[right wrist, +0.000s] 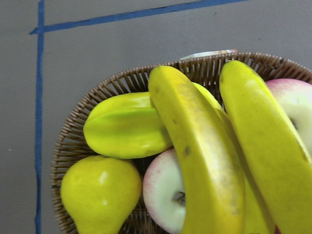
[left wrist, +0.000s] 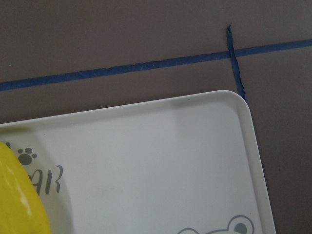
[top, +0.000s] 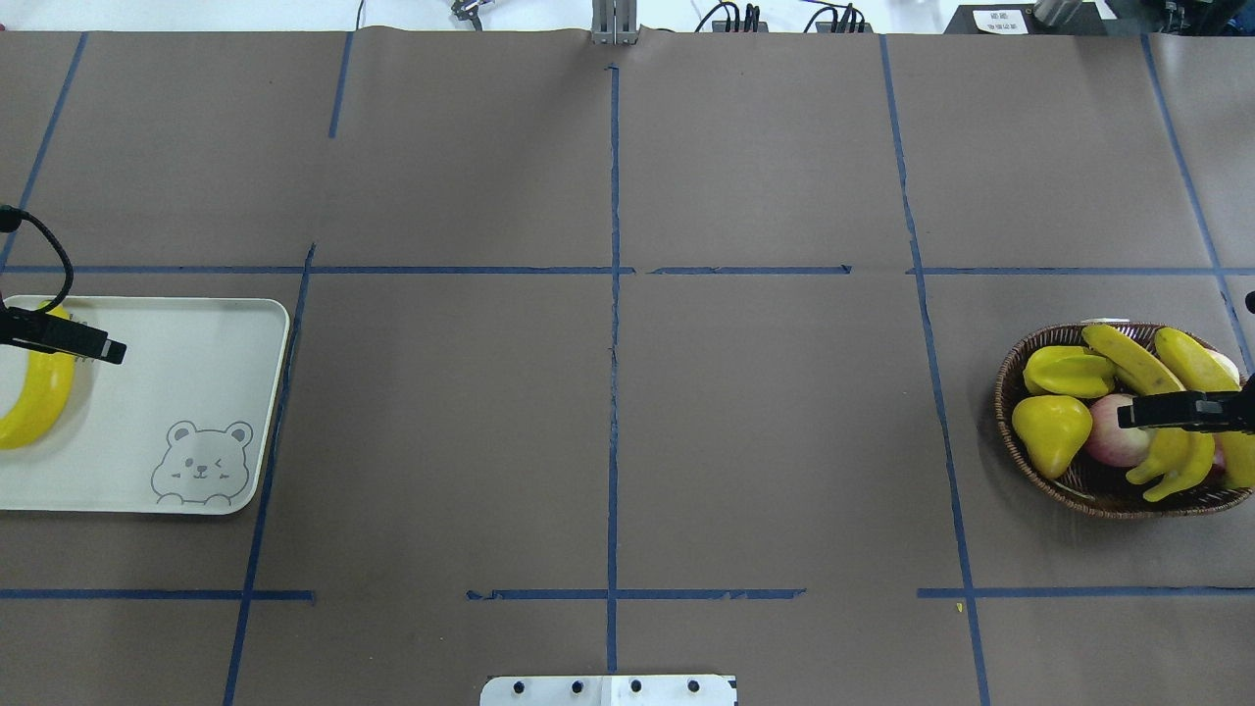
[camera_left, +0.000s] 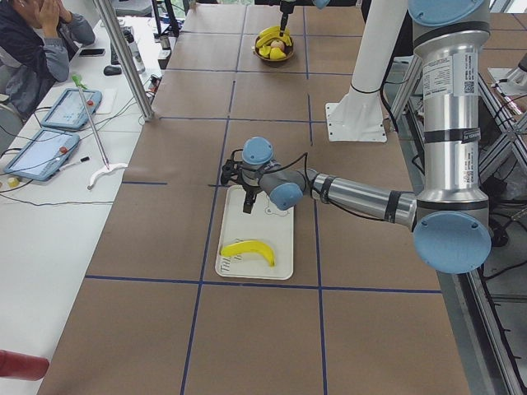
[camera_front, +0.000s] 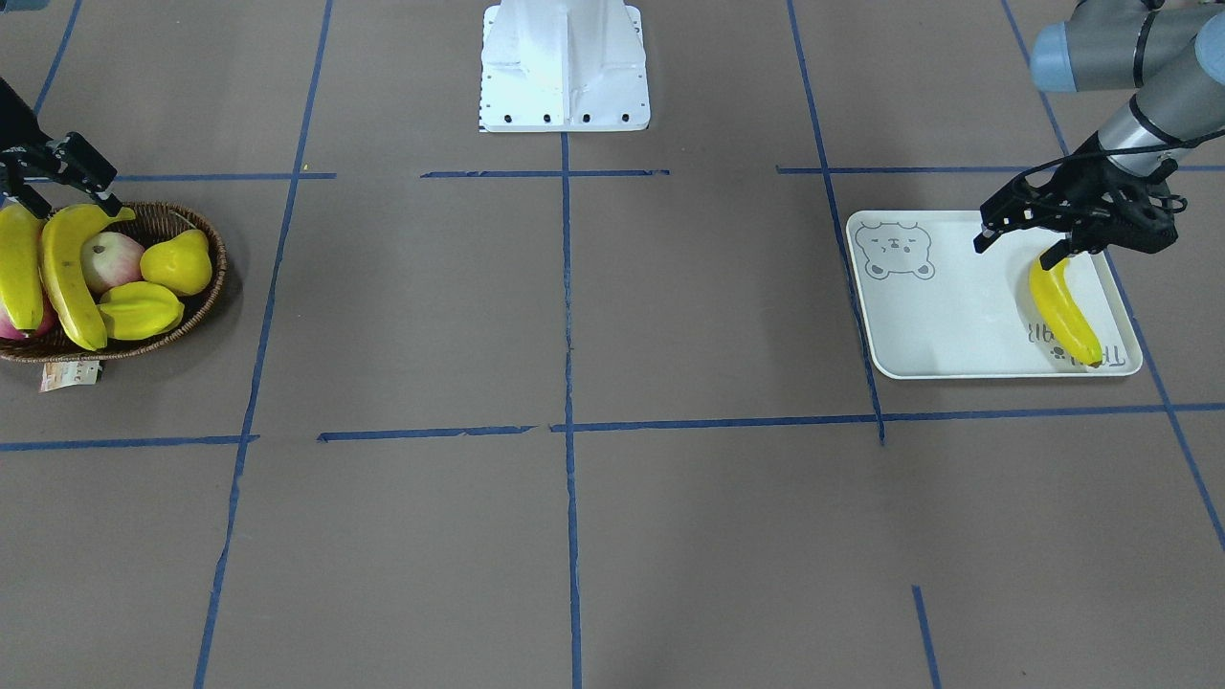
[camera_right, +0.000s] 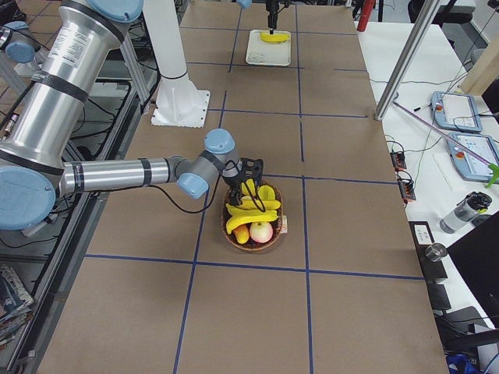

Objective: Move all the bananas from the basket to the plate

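Hovering spread over overlapping bananas point(camera_front: 72, 277), right gripper point(camera_front: 78, 211) is probably risking a double pick; left gripper point(camera_front: 1014, 254) is hanging spread.

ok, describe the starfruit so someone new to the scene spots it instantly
In the overhead view, go to the brown wicker basket at the right edge. The starfruit lies at its upper left inside the rim, just above the pear and beside the bananas. Only it has lengthwise ridges; the pear is smooth, the bananas long and curved.
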Controlling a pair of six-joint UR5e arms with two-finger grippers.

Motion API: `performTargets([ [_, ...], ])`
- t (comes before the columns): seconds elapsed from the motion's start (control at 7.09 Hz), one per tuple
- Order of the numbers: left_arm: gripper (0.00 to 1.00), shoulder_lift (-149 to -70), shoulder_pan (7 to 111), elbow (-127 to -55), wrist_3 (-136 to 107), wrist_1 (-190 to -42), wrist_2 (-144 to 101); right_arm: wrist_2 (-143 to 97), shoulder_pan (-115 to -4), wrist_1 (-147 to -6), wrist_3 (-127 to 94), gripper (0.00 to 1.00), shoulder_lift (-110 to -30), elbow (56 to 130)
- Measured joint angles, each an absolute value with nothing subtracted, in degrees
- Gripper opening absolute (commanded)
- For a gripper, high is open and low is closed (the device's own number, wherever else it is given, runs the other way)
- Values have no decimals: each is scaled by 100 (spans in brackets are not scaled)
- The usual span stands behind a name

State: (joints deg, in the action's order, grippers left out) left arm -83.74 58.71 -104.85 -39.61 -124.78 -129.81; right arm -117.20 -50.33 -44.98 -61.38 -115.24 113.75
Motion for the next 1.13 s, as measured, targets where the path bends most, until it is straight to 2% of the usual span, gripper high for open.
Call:
performTargets([
  [0.42, 100, -8395, 5871, -10488, -3964, -12480, -12981, -11633, -4998, -4475, -6166, 98, -11474, 11133],
  [0.85, 100, -8402, 5871, -10480, -3964, -12480, -12981, -11636, -4975, -4480, -6170, 90, -11271, 11062],
  [0.99, 100, -8402, 5871, -10480, -3964, -12480, -12981, -11637, -4971, -4481, -6170, 82, -11191, 10985],
  [1.13, 100, -8401, 5871, -10482, -3964, -12481, -12981, -11639, -4970, -4480, -6168, 60, -11129, 10915],
])
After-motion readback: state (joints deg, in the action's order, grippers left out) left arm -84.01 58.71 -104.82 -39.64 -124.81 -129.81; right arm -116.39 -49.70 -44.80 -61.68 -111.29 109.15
